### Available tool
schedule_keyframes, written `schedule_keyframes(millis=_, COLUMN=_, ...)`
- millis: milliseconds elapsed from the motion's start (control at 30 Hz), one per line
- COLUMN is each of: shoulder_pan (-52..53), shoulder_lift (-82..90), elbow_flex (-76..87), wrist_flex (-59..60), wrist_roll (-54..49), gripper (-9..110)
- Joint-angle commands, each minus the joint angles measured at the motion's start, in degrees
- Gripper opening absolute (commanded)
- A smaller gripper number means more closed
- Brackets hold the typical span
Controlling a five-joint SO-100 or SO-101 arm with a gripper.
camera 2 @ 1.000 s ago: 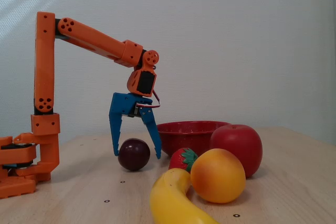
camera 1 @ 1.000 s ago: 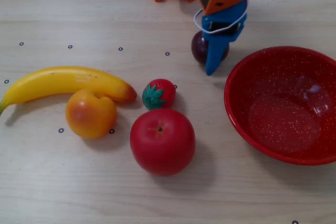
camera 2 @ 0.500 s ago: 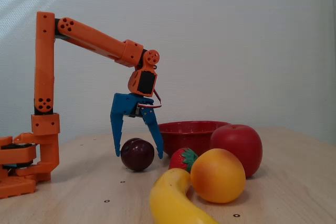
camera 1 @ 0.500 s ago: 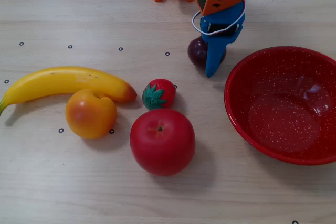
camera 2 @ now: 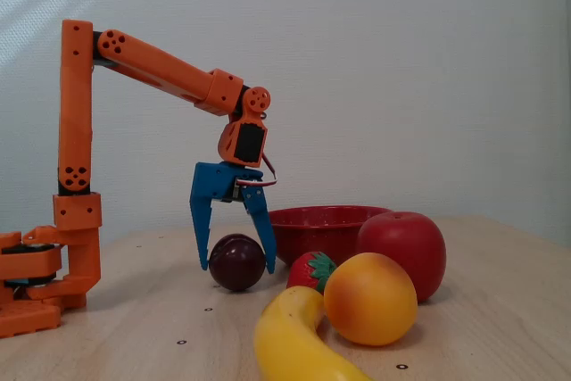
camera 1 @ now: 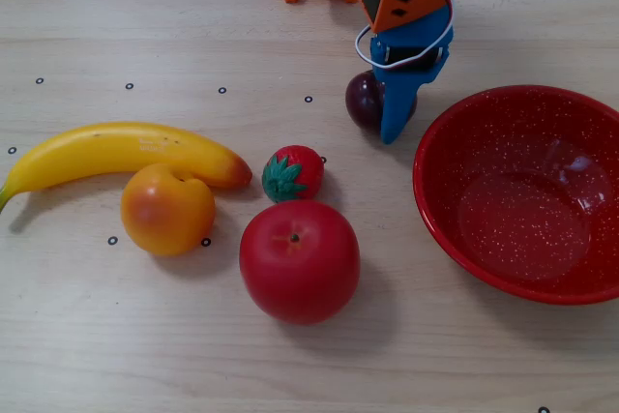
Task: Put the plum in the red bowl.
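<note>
In both fixed views the plum (camera 2: 237, 260) sits on the table (camera 1: 116, 336), between the two blue fingers of the gripper (camera 2: 238, 265). The jaws stand close astride it; whether either finger touches the fruit cannot be told. In the view from above, the red bowl (camera 1: 455, 224) lies just right of the plum, with a clear gap between them. The strawberry (camera 1: 293, 173), red apple (camera 1: 299, 260), orange fruit (camera 1: 166, 209) and banana (camera 1: 116, 154) lie nearer and left.
</note>
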Motion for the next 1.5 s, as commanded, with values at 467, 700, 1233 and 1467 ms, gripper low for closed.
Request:
schedule_keyframes(millis=467, shoulder_pan=-2.2, shoulder_lift=1.58, elbow_flex=-4.48, wrist_flex=4.57, wrist_roll=-1.76, gripper=0)
schedule_keyframes(millis=700, shoulder_pan=-3.08, shoulder_lift=4.83, elbow_flex=-16.7, wrist_flex=18.37, wrist_roll=-3.43, gripper=0)
schedule_keyframes(millis=1233, shoulder_pan=5.27, shoulder_lift=10.37, elbow_flex=-49.83, wrist_flex=29.09, wrist_roll=-8.79, gripper=0)
schedule_keyframes(millis=1467, shoulder_pan=12.13, shoulder_lift=-1.41, elbow_flex=-64.6, wrist_flex=26.54, wrist_roll=-8.79, gripper=0)
